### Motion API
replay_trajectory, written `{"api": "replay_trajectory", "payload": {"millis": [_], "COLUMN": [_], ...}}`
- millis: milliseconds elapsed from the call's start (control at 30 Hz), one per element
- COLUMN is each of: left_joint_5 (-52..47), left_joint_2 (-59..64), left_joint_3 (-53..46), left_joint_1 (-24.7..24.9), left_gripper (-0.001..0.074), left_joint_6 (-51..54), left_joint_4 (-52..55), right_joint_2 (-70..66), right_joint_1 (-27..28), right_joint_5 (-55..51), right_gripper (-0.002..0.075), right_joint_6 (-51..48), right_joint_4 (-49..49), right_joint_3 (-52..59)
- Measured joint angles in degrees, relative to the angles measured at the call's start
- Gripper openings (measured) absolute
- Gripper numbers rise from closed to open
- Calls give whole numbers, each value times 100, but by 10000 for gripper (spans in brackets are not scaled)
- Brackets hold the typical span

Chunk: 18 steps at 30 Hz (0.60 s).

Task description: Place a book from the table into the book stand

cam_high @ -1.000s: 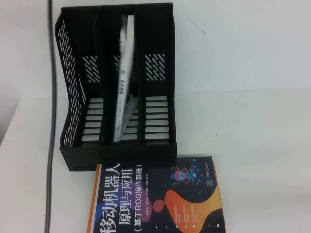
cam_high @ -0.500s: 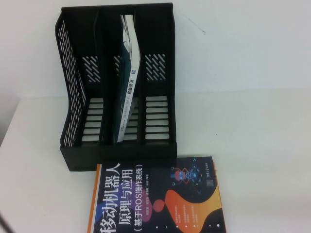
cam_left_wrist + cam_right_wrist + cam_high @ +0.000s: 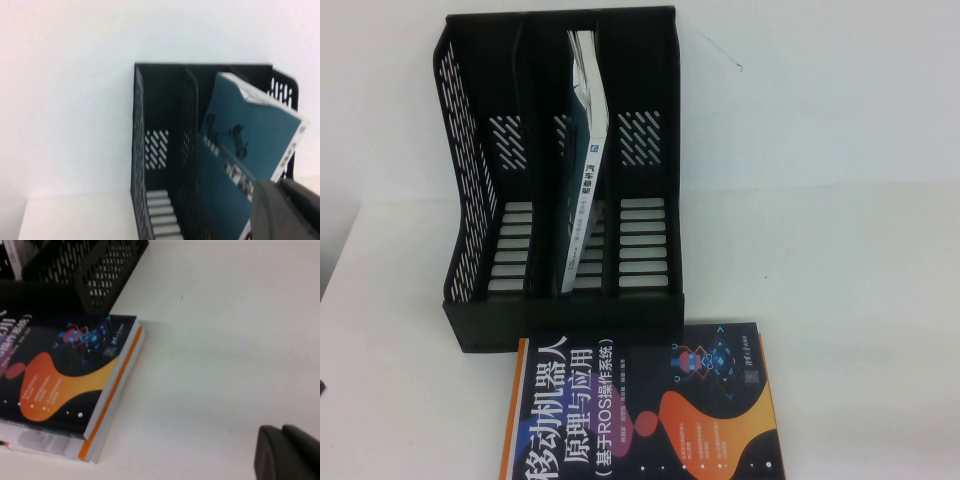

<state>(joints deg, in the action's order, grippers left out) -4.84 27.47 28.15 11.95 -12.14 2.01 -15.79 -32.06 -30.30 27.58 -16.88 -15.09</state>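
Standing upright in the book stand (image 3: 560,190)'s middle slot, the book (image 3: 582,160) leans its top toward 1 o'clock. Neither the left gripper (image 3: 287,210) nor the right gripper (image 3: 287,452) shows whether it is apart or together; both sit at their views' edges.

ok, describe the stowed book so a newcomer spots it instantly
Find the black book stand on the white table. The book stands tilted in its middle slot. It is thin and teal-covered, unlike the black-and-orange book lying flat in front. Neither gripper shows in the high view.

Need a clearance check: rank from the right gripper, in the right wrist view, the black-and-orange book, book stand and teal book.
1. Black-and-orange book, flat, nearest the right gripper.
2. Book stand, behind that book.
3. Teal book, in the stand.
Left gripper is near the stand.
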Motion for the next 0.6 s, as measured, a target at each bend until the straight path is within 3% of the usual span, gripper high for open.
{"api": "replay_trajectory", "payload": {"millis": [600], "left_joint_5": [2], "left_joint_2": [-264], "left_joint_3": [-1112], "left_joint_1": [-60], "left_gripper": [-1], "left_joint_6": [-18], "left_joint_4": [0], "right_joint_2": [0], "right_joint_1": [0], "right_joint_5": [-267], "right_gripper": [-3], "right_joint_6": [0], "right_joint_4": [11], "right_joint_3": [154]}}
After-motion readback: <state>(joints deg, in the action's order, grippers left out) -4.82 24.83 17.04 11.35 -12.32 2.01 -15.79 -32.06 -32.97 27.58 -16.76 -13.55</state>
